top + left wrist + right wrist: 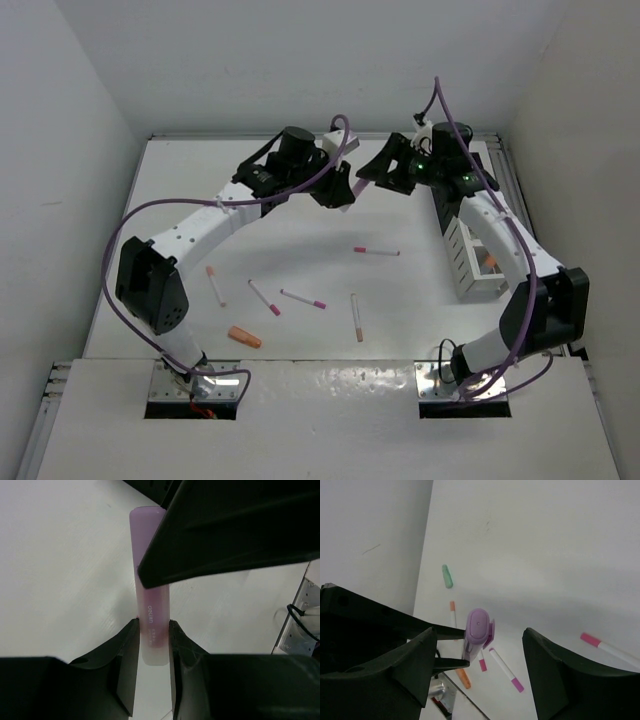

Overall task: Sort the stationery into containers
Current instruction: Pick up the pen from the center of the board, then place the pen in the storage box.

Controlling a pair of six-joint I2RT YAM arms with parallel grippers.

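My left gripper (343, 188) is shut on a lilac piece (152, 595) and holds it upright above the back middle of the table. In the left wrist view its fingers (127, 645) clamp the piece's lower end. My right gripper (373, 172) is open, with its jaws on either side of the lilac piece (477, 627) and not touching it. Several white pens lie on the table, among them one (376, 251) in the middle and one (303, 298) nearer. An orange piece (245, 337) lies front left. The white rack (462, 268) stands at the right. The black holder is partly hidden.
A mint-green piece (447, 576) lies by the wall in the right wrist view. An orange-tipped pen (215, 285) lies at the left. An orange piece (490, 262) sits in the rack. The right arm crosses over the rack. Walls close in the table's sides and back.
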